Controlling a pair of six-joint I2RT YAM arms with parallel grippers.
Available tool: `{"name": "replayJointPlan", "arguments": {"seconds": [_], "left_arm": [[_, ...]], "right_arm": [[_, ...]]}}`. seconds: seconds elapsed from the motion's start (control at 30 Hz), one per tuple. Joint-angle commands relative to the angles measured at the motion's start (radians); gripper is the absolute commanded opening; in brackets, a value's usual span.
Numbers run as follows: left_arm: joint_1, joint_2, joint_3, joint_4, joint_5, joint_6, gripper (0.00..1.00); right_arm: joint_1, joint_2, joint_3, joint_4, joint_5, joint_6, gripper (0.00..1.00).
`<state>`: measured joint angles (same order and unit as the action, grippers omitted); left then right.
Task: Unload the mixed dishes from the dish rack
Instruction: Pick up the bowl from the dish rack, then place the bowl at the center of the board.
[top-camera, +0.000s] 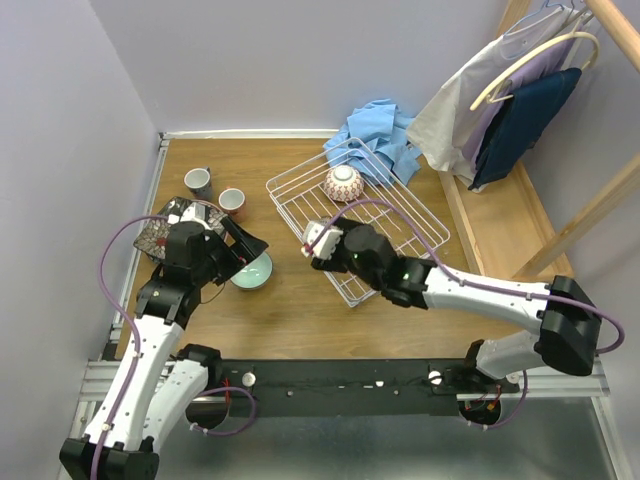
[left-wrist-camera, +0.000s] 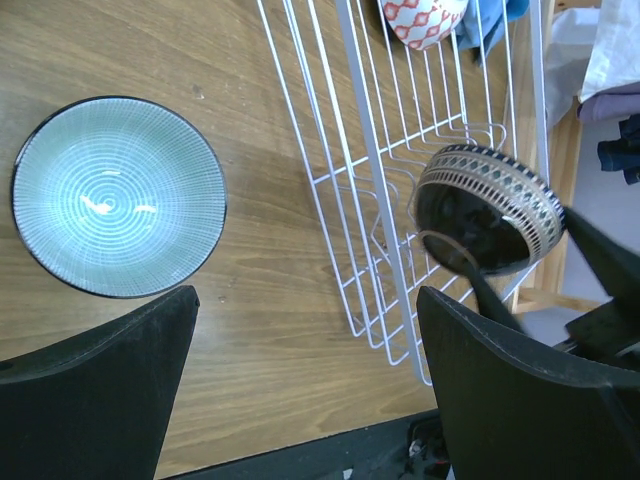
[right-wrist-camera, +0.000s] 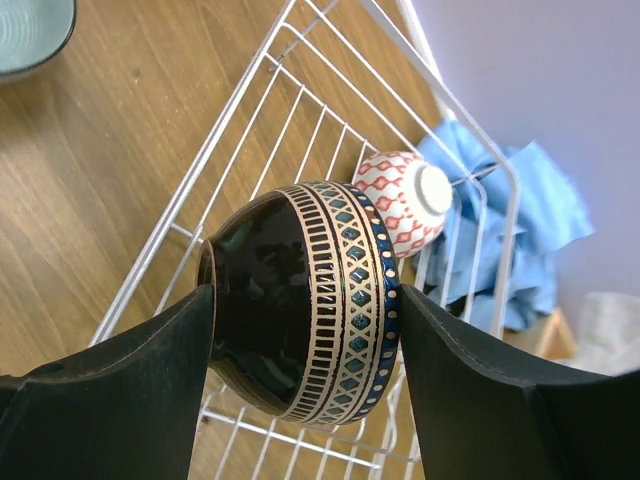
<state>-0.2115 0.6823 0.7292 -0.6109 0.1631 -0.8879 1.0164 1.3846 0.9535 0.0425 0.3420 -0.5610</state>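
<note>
Right gripper (right-wrist-camera: 305, 305): jaws partly spread and clamped on a dark bowl (left-wrist-camera: 490, 205) with gold-and-teal banding. The bowl is held on its side over the near corner of the white wire dish rack (top-camera: 395, 210) (whether it touches the wires cannot be told). Left gripper (left-wrist-camera: 308, 300): jaws fully spread, holding nothing, above the table (top-camera: 300, 310) between the pale green bowl (left-wrist-camera: 118, 195) and the rack's edge. Also listed: red-and-white bowl (right-wrist-camera: 405, 200) at the rack's far end; grey cup (top-camera: 198, 181), orange-red cup (top-camera: 232, 203) and black square plate (top-camera: 155, 232) on the table, left side.
</note>
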Motion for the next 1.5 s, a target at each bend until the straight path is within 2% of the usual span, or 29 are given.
{"name": "replayJointPlan", "arguments": {"seconds": [0.0, 0.27, 0.67, 1.07, 1.3, 1.47], "left_arm": [[0.001, 0.042, 0.059, 0.034, 0.067, -0.005, 0.99], [0.001, 0.135, 0.116, 0.019, 0.110, -0.026, 0.99], [-0.002, 0.253, 0.207, 0.031, 0.188, -0.048, 0.99], [-0.005, 0.330, 0.272, 0.007, 0.268, -0.068, 0.99], [-0.026, 0.433, 0.377, -0.166, 0.294, 0.052, 0.98], [-0.074, 0.487, 0.400, -0.256, 0.293, 0.124, 0.92]], "right_arm": [[0.121, -0.029, -0.058, 0.244, 0.247, -0.290, 0.14], [0.263, 0.010, -0.173, 0.584, 0.400, -0.597, 0.14], [0.410, 0.171, -0.243, 0.999, 0.459, -0.936, 0.14], [0.471, 0.275, -0.211, 1.059, 0.471, -1.059, 0.13], [0.495, 0.321, -0.211, 1.087, 0.499, -1.077, 0.13], [0.507, 0.333, -0.206, 1.068, 0.502, -1.083, 0.13]]}}
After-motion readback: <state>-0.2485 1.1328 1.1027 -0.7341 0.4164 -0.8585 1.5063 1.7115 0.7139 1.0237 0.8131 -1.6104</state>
